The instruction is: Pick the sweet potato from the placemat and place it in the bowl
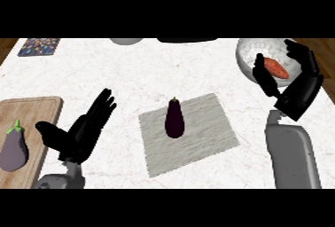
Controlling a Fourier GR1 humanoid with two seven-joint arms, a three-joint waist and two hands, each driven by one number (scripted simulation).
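Note:
The orange sweet potato lies in the white speckled bowl at the far right of the counter. My right hand reaches over the bowl, with its thumb on the left of the sweet potato and its curled fingers on the right, but the hand is open. The grey placemat lies mid-counter, well to the left of that hand. My left hand rests open at the lower left, fingers up.
A dark purple eggplant lies on the placemat. Another, paler eggplant lies on the wooden cutting board at the left edge. A patterned mat, a grey object and a black object line the far edge.

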